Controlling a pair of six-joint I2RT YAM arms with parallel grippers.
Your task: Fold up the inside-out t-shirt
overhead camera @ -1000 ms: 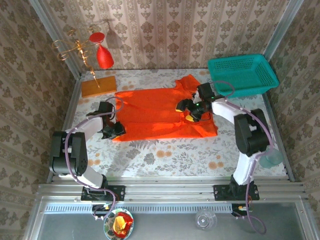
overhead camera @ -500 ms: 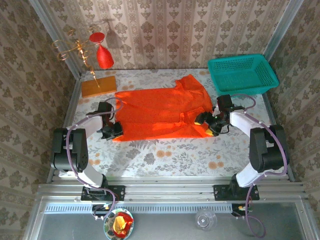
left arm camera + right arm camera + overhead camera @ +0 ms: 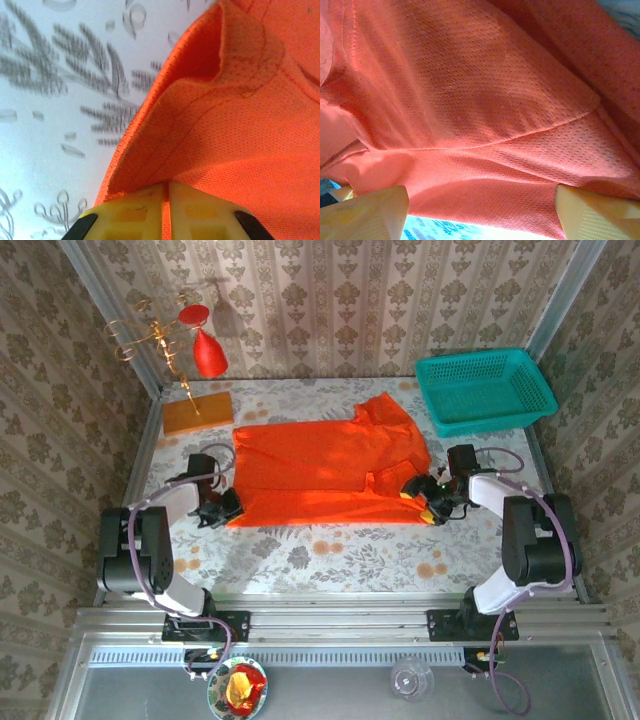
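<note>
The shirt (image 3: 325, 472) lies spread flat across the middle of the table (image 3: 330, 552), its long side running left to right, with one part jutting toward the far right. Both arms reach low to its near edge, one at each corner.

The left gripper (image 3: 222, 508) sits at the near-left corner. In the left wrist view its yellow fingers (image 3: 200, 216) are pressed together with a thin edge of the cloth pinched between them. The corner rises from the tips in a lifted fold, with the patterned table showing to the left.

The right gripper (image 3: 425, 502) sits at the near-right corner. In the right wrist view its two fingers (image 3: 365, 212) stand far apart at the bottom corners, and the cloth stretches in layered folds across the gap between them, not pinched. A strip of table shows below the hem.

A teal basket (image 3: 487, 390) stands at the far right, near the shirt's jutting part but apart from it, and beyond the right arm. A flat wooden block (image 3: 197, 413) lies at the far left, just off the shirt's far-left corner. Behind the block, a red ornament (image 3: 209, 353) hangs on a gold stand (image 3: 152, 333) against the wall, well apart from both grippers.
</note>
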